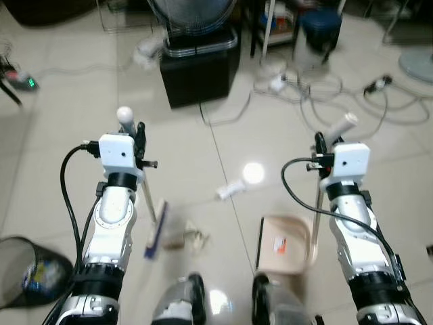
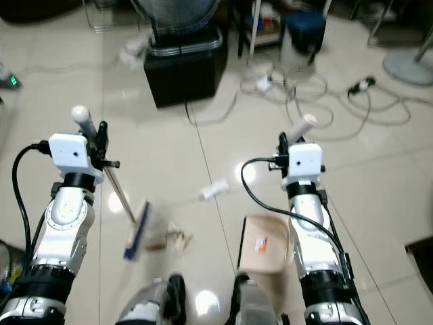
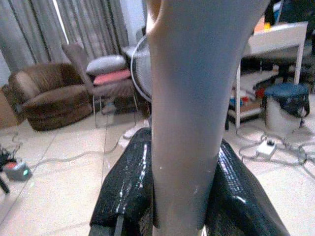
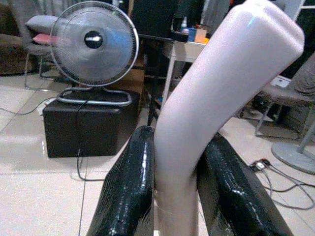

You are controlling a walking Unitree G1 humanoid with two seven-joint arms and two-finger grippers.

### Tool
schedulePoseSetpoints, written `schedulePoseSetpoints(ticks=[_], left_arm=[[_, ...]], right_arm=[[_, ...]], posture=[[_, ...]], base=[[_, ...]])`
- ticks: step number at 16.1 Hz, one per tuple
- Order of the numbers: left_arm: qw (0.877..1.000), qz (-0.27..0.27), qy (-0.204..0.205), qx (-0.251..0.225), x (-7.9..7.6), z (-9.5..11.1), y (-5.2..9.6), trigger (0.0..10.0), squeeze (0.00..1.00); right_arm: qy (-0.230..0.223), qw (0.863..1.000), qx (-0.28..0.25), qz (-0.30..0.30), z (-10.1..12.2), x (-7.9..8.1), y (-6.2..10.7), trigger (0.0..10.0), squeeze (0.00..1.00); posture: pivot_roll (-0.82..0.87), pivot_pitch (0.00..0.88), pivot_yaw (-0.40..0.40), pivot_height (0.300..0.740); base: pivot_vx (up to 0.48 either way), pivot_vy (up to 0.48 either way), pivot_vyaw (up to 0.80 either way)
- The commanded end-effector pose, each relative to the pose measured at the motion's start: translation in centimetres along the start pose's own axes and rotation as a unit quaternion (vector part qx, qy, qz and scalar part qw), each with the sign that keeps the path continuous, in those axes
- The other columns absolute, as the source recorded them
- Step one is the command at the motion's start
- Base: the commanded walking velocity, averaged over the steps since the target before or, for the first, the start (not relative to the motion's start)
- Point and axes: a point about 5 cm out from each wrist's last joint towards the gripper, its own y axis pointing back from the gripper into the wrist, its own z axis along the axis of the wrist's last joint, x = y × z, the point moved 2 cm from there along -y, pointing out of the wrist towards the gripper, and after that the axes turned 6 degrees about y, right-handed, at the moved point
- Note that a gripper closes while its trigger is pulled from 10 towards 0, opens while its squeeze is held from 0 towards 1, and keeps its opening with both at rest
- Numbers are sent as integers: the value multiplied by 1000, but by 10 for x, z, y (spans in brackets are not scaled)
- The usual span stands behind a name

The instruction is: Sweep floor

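My left gripper (image 1: 139,133) is shut on the pale broom handle (image 3: 192,98), black fingers (image 3: 123,191) pressed on both sides of it. The broom's blue-edged head (image 1: 155,233) rests on the tiles below, next to a crumpled scrap (image 1: 188,237). My right gripper (image 1: 321,144) is shut on the curved white dustpan handle (image 4: 216,98). The beige dustpan (image 1: 284,244) lies flat on the floor in front of my right foot. A small white piece of litter (image 1: 230,189) lies on the tiles between broom and dustpan, a little farther out.
A black box with a fan (image 1: 199,71) on it stands ahead. Tangled cables and a power strip (image 1: 318,88) spread across the floor at the right rear, near a blue bin (image 1: 319,27). A black mesh waste basket (image 1: 27,267) sits at my lower left.
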Motion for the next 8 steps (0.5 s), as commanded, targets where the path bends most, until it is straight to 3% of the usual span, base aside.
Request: schedulePoseSetpoints(ticks=[1,2,5,8], left_arm=[[1000,2,-3,-10,-1,1,-1,10000,0],[1000,-2,0,-10,-6,-3,0,10000,0],[1000,-4,10,-9,-12,-6,3,10000,0],[1000,-9,23,-11,-20,-8,7,10000,0]], right_arm=[[14,1000,-24,7,4,3,-6,10000,0],[17,999,-35,17,4,7,-12,10000,0],[-35,998,-51,30,9,21,-19,10000,0],[-32,993,-66,90,7,58,-10,10000,0]], posture=[[67,365,53,740],[71,376,50,740],[77,401,49,740],[87,416,39,740]], base=[[0,0,0],[0,0,0],[0,0,0],[0,0,0]])
